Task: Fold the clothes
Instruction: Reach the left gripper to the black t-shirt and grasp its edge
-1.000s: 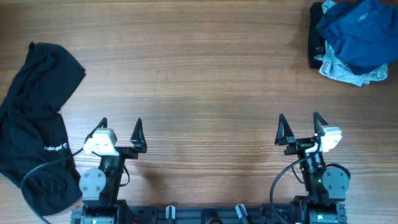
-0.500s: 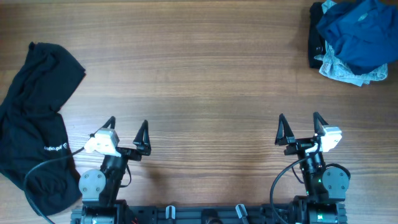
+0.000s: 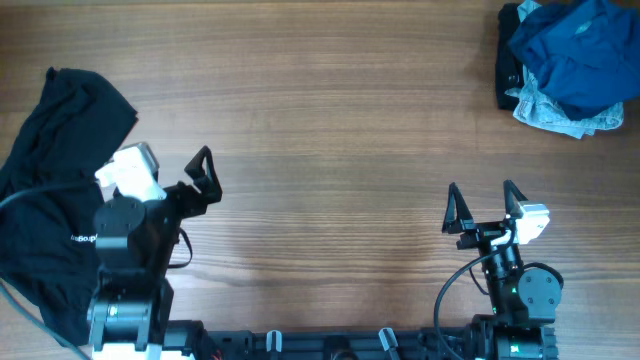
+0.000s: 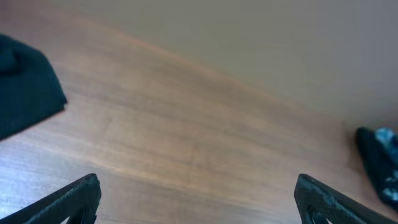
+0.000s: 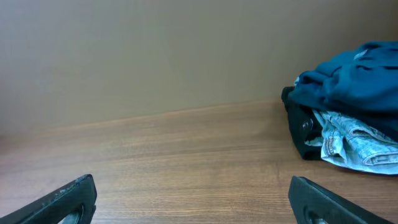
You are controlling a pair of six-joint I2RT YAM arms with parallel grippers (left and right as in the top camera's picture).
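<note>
Black garment [image 3: 80, 110], 9 o'clock: likely soft, limp, light; best to pinch its outer edge. Left gripper [image 4: 196, 202], right gripper [image 3: 481, 192] both released, empty.

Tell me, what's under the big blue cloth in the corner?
A pale crumpled cloth pokes out beneath the blue cloth, and a black item shows at its left edge. Whatever lies deeper in the pile is covered.

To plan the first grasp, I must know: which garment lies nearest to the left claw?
The black garment at the left edge, beside the left claw; the blue pile lies in the far right corner.
</note>
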